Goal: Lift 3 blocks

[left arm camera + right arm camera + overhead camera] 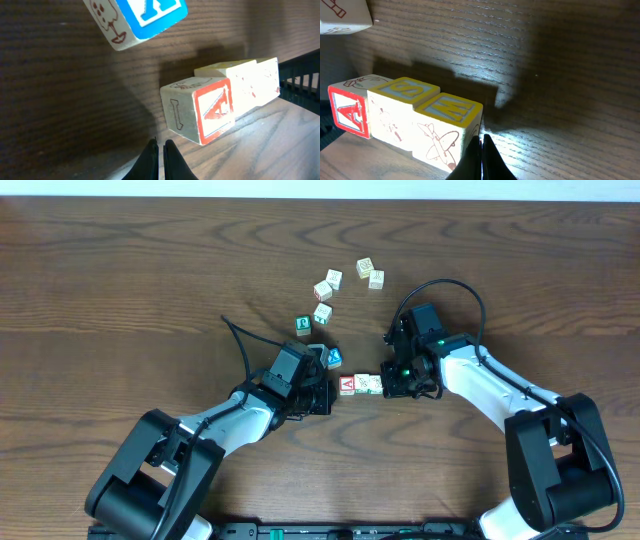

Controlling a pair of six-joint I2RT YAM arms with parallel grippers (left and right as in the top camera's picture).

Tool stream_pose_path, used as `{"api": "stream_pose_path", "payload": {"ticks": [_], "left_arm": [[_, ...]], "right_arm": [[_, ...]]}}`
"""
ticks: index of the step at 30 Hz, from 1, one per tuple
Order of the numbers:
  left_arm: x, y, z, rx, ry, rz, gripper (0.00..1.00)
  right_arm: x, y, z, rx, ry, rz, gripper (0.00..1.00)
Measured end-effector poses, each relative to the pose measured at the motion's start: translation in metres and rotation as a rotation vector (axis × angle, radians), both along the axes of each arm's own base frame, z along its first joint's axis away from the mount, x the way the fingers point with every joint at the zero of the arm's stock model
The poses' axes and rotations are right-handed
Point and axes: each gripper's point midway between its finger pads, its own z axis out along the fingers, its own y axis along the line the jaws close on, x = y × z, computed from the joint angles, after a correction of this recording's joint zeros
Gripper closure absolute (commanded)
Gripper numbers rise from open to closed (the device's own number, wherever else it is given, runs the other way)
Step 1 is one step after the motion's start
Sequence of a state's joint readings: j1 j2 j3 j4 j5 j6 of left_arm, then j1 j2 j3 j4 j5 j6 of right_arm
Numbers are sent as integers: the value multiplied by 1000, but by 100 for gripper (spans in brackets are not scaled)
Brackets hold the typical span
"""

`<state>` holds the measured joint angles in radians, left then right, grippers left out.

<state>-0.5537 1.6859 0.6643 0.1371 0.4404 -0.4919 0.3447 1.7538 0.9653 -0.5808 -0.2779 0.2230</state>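
Three blocks stand in a tight row on the table: a red-faced "A" block (347, 386) (214, 107) (350, 114), a cream block with a yellow top (367, 384) (395, 117), and a second cream one with a plane drawing (445, 135) (257, 80), visible beside the right gripper in the overhead view. My left gripper (327, 394) (160, 146) is shut and empty, just off the "A" end of the row. At the other end my right gripper (389, 385) (481, 139) is shut too, its tips against the plane block's outer face.
A blue "X" cube (333, 358) (145, 20) sits just behind the row, close to the left gripper. A green cube (303, 326) and several cream cubes (323, 289) lie further back. Both arms reach in from the near table edge.
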Motion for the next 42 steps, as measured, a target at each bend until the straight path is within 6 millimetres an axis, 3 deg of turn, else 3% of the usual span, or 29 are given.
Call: {"api": "stream_pose_path", "payload": {"ticks": [27,34,42], "left_arm": [[19,-5,12,-15,-68,2,93],[20,-4,-4,12,-34,5,93],[21,-5,-4,11,-36,5,93]], "right_arm": [[0,1,0,3,-1,1,99],[0,1,0,3,0,1,99],[0,2,0,4,-3,4,99]]}}
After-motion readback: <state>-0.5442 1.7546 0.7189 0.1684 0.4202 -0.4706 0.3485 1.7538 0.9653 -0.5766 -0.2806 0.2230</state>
